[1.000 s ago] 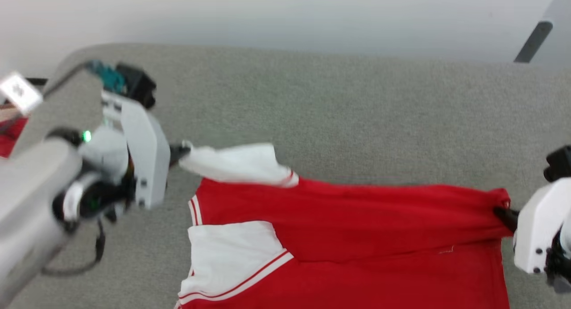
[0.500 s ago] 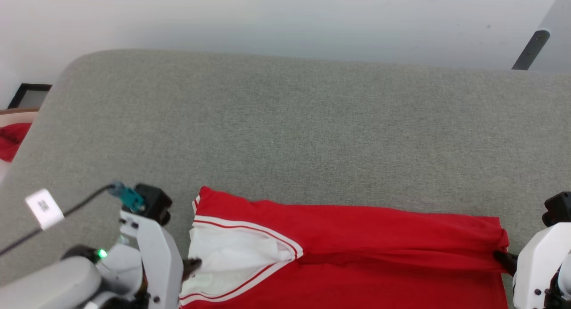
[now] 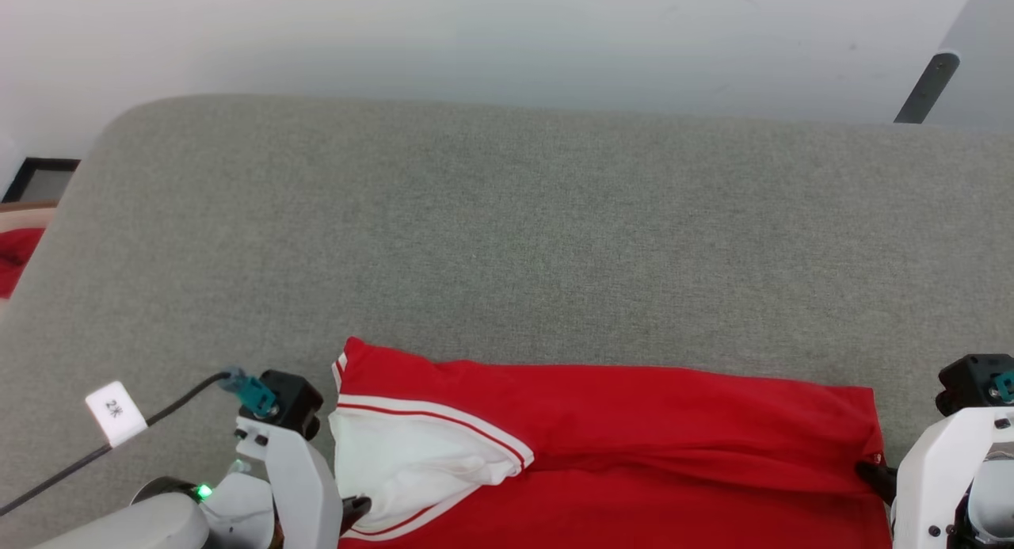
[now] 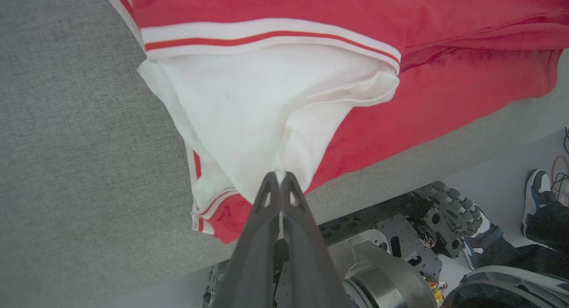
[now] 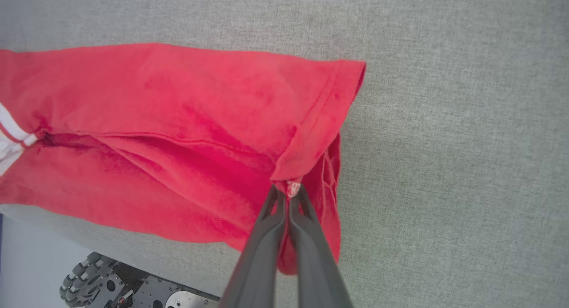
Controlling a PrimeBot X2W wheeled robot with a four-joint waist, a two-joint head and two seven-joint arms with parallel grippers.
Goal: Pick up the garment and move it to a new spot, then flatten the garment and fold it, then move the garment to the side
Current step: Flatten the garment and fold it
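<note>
The garment [image 3: 634, 454] begins right at both pairs of jaws. The left gripper [image 4: 279, 177] has its fingers pressed together on a pinch of the white sleeve [image 4: 266, 112]. The right gripper [image 5: 287, 190] has its fingers pressed together on the folded corner of the red hem [image 5: 320, 117], with a small pale label [image 5: 292, 188] at the tips. From each pinch the cloth fans out ahead of the jaws and lies on the grey padded surface [image 3: 507, 216], close to the edge nearest the robot.

It looks light, soft and limp, with no stiffness of its own. It should drape, wrinkle and sag wherever it is unsupported. A small pinch is likely enough to carry it, though thin knit could slip from narrow tips under a hard pull. The seamed edges, meaning the striped sleeve trim and the stitched hem, seem the surest holds. Two holds set far apart should keep it taut.

Its long axis runs from one pair of jaws to the other, with the sleeve and shoulder end at the left jaws and the hem end at the right jaws. A lengthwise fold follows that axis, one red layer lapping over another.

Beyond the garment, away from both jaws, the grey surface runs on to a pale wall [image 3: 507, 34].
</note>
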